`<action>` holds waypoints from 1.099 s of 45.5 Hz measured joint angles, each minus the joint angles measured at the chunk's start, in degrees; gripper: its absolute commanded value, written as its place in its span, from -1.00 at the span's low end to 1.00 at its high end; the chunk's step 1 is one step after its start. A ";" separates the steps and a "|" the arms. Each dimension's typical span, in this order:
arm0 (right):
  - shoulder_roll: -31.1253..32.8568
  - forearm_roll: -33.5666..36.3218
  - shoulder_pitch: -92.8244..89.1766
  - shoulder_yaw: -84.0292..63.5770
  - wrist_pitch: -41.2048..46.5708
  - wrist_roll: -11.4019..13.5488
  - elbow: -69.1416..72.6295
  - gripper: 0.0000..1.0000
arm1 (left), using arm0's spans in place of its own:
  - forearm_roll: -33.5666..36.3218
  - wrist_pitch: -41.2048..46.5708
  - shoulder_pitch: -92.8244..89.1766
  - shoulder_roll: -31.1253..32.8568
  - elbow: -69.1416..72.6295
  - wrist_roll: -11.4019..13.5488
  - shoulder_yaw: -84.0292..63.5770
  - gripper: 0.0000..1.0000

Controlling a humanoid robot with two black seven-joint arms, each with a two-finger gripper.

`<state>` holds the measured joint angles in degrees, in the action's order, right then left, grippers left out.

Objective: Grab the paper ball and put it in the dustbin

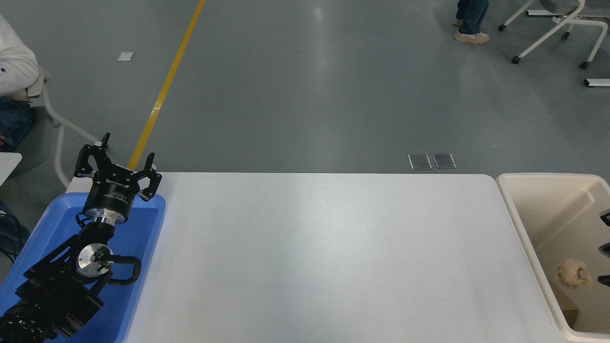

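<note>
The tan paper ball (pixel 573 274) is inside the cream-white dustbin (pixel 548 176) at the table's right end, still falling and free of any gripper. Only black slivers of my right gripper (pixel 606 248) show at the picture's right edge, over the bin and just right of the ball; its fingers stand apart with nothing between them. My left gripper (pixel 118 165) is parked open at the lower left, above the back of a blue tray.
A shallow blue tray (pixel 150 228) lies under the left arm at the table's left end. A seated person (pixel 14 62) is at the far left, and a person's feet (pixel 469 35) and chairs (pixel 553 28) at the top right.
</note>
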<state>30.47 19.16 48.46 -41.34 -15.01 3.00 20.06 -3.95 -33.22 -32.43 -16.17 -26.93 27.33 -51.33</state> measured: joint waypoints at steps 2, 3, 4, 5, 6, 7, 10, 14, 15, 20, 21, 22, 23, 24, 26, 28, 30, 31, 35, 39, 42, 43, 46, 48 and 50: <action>0.00 -0.01 0.48 1.17 0.04 0.00 0.06 1.00 | 0.00 0.00 0.00 0.00 0.00 0.00 0.00 0.98; 0.00 -0.04 0.95 2.22 0.07 0.00 0.11 1.00 | -0.01 0.00 0.00 0.00 0.00 0.00 0.00 0.98; 0.00 -0.05 1.29 2.91 0.08 0.00 0.14 1.00 | 0.00 0.00 0.00 0.00 -0.01 0.00 0.00 0.98; 0.00 -0.06 1.68 3.58 0.09 -0.02 0.15 1.00 | 0.00 0.00 0.00 0.00 -0.01 0.00 0.00 0.98; 0.00 -0.07 2.11 4.24 0.09 -0.01 0.17 1.00 | 0.00 0.00 0.00 0.00 -0.01 0.00 0.00 0.98; 0.00 -0.08 2.63 5.00 0.09 -0.02 0.21 1.00 | 0.00 0.00 0.00 0.00 -0.01 0.00 0.00 0.98; -0.22 -0.13 4.18 7.07 0.11 -0.11 0.41 1.00 | 0.00 0.00 0.00 0.00 -0.01 0.00 0.00 0.98; -0.63 -0.14 6.00 9.85 0.15 -0.18 0.93 1.00 | 0.00 0.00 0.00 0.00 0.00 0.00 0.00 0.98; -0.70 -0.15 6.45 10.52 0.15 -0.19 1.11 1.00 | 0.00 0.00 0.00 0.00 0.00 0.00 0.00 0.98; -0.86 -0.21 8.72 13.18 0.20 -0.27 2.49 1.00 | 0.00 0.00 0.00 0.00 0.00 0.00 0.00 0.98; -0.86 -0.23 9.12 13.49 0.20 -0.27 2.71 1.00 | -0.01 0.00 0.00 0.00 0.00 0.00 0.00 0.98; -0.86 -0.26 9.63 13.74 0.20 -0.28 2.92 1.00 | 0.00 0.00 0.00 0.00 0.00 0.00 0.00 0.98; -0.85 -0.31 10.44 13.99 0.22 -0.29 3.25 1.00 | -0.01 0.00 0.00 0.00 0.00 0.00 0.00 0.98; -0.83 -0.36 11.00 14.10 0.23 -0.30 3.47 1.00 | 0.00 0.00 0.00 0.00 0.00 0.00 0.00 0.98; -0.77 -0.61 12.62 14.04 0.28 -0.31 4.09 1.00 | -0.01 0.00 0.00 0.00 0.00 0.00 0.00 0.98; -0.75 -0.96 14.11 13.64 0.32 -0.31 4.64 1.00 | 0.00 0.00 0.00 0.00 0.00 0.00 0.00 0.98; -0.74 -1.57 16.22 12.70 0.37 -0.30 5.41 1.00 | 0.00 0.00 0.00 0.00 0.00 0.00 0.00 0.98; -0.74 -1.88 17.17 12.24 0.37 -0.30 5.76 1.00 | 0.00 0.00 0.00 0.00 -0.01 0.00 0.00 0.98; -0.75 -3.15 21.62 9.70 0.44 -0.28 8.18 1.00 | -0.02 0.00 0.00 0.00 -0.02 0.00 0.00 0.98; -0.86 -4.10 27.13 6.51 0.75 -0.28 12.09 1.00 | 0.00 -0.01 0.00 0.00 -0.03 0.00 0.00 0.98; -1.11 -4.52 30.69 4.17 1.34 -0.25 14.70 1.00 | -0.01 -0.03 0.00 0.00 -0.03 0.00 0.00 0.98; -1.29 -4.65 32.22 3.04 1.70 -0.25 15.82 1.00 | 0.00 -0.05 0.00 0.00 -0.03 0.00 0.00 0.98; -2.01 -4.94 36.15 -0.14 2.99 -0.24 18.50 1.00 | 0.00 -0.08 0.00 0.00 -0.03 0.00 0.00 0.98; -2.50 -5.09 38.55 -2.26 4.03 -0.21 20.07 1.00 | -0.01 -0.08 0.00 0.00 -0.02 0.00 0.00 0.98; -3.10 -5.23 41.28 -4.59 5.59 -0.22 21.99 1.00 | 0.00 -0.09 0.00 0.00 -0.02 0.00 0.00 0.98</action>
<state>27.37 13.94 89.74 -45.93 -9.41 2.78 42.05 -3.95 -33.30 -32.43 -16.17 -26.95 27.33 -51.33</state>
